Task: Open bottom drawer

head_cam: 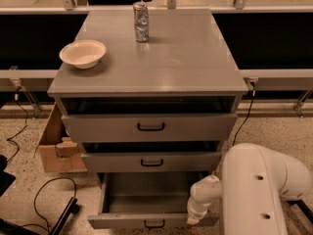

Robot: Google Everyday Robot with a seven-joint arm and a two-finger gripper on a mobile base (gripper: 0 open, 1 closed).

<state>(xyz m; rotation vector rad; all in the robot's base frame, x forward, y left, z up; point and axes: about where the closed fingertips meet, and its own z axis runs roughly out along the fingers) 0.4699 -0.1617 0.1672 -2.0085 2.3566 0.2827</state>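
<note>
The bottom drawer (128, 221) of the grey cabinet stands pulled well out toward me, its plain grey tray (146, 195) showing inside and its small black loop handle (154, 223) on the narrow front at the frame's lower edge. My gripper (194, 218) hangs from the white arm (259, 190) at the right end of that drawer front, touching or just above its top edge. The mid-sized drawer front (151, 161) and the widest top drawer front (149, 127) sit above it, each slightly out.
On the cabinet top (195, 58) stand a white bowl (83, 53) at the left and a metal can (141, 21) at the back. A cardboard box (56, 146) sits on the floor left of the cabinet. Black cables (44, 195) lie on the speckled floor at lower left.
</note>
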